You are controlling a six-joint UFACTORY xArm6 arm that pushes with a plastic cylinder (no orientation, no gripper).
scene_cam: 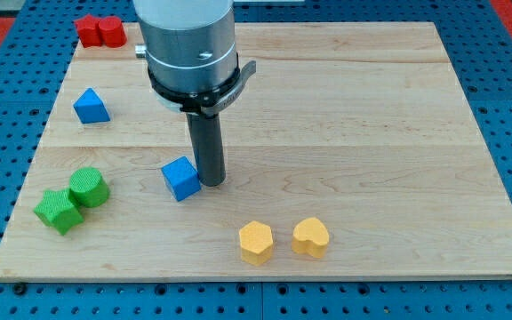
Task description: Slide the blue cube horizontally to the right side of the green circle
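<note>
One camera view: blue cube (pixel 180 178) left of board centre, to the right of and slightly above green circle (pixel 89 188), a clear gap between. My tip (pixel 210 182) just beside, perhaps touching, the cube's right face, so on the wrong side for a rightward push. No jaws to report: plain rod only. No containers on wooden board (pixel 372 133).

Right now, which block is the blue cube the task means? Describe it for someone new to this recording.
Start at the dark rod over the wooden board; my tip sits against the blue cube, on that block's right in the view. The blue triangular block lies nearer the view's top left, away from the rod.
</note>
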